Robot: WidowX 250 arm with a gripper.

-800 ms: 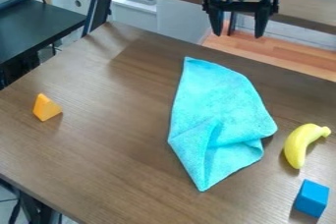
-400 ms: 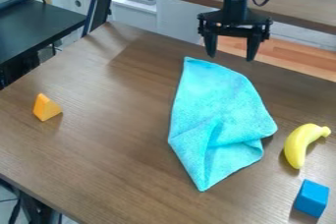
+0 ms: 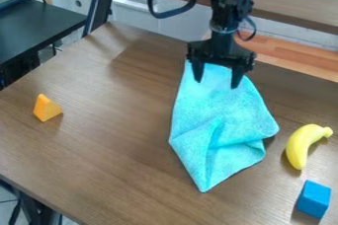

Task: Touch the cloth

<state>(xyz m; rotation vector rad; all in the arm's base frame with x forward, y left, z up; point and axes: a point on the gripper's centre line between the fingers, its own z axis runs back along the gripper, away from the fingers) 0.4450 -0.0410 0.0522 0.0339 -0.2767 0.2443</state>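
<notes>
Cloth (image 3: 221, 115): one, turquoise, rumpled, right of the orange wedge (image 3: 47, 108), left of the banana (image 3: 305, 145). Gripper (image 3: 216, 83): one, empty, spread wide, over the cloth's far end, probably so placed for a touch from above.

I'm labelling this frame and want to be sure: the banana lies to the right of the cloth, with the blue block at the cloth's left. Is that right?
Not quite: in the camera view, the blue block is also to the right of the cloth. The banana does lie to its right.
</notes>
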